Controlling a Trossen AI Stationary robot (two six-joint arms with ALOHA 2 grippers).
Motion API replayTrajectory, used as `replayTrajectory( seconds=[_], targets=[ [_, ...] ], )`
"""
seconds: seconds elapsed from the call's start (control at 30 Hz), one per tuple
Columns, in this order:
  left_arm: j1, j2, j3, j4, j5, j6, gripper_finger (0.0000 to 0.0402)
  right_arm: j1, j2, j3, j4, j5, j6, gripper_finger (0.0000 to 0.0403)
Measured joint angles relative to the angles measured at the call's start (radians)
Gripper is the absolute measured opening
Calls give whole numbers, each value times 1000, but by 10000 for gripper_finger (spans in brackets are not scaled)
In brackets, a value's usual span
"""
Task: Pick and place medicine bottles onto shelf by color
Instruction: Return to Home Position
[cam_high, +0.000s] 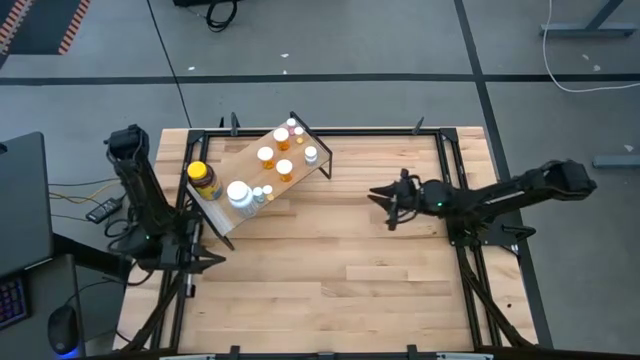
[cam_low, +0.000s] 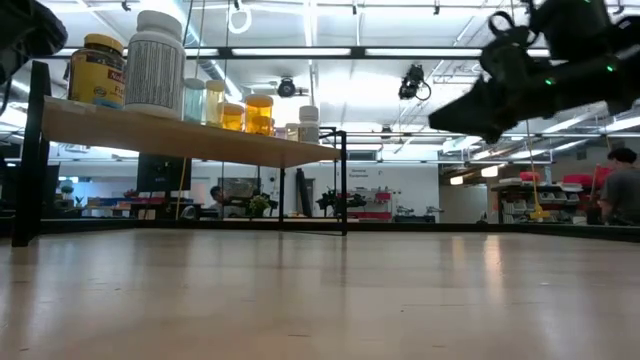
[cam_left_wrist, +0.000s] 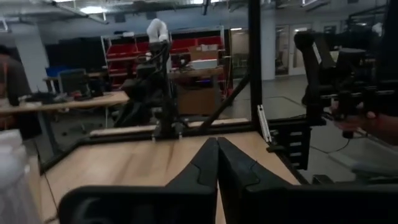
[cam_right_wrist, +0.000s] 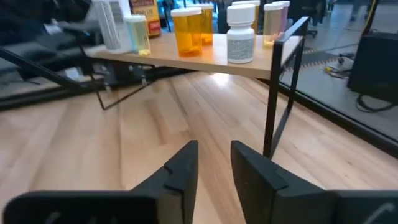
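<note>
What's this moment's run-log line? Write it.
bottles: on shelf | left pincer: shut, empty, table's left edge | right pincer: open, empty, right of shelf

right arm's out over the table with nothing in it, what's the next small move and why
Probably draw the right gripper back toward its base at the table's right edge. Its fingers are open and empty, it hangs above bare tabletop, and every medicine bottle in view stands on the shelf, so nothing seems left to pick. The left gripper waits shut at the left side.
</note>
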Motion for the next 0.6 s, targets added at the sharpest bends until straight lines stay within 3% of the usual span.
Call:
replayTrajectory(
  seconds=[0.27, 0.4, 0.6],
  targets=[
    [-68, -19, -65, 0, -10, -62, 5, -70, -127, -187, 167, -94, 1, 44],
    [-129, -19, -106, 2, -4, -101, 3, -110, -137, -194, 147, -153, -1, 9],
    [-146, -19, -181, 16, -5, -181, 4, -162, -135, -194, 157, -259, -47, 19]
  ],
)
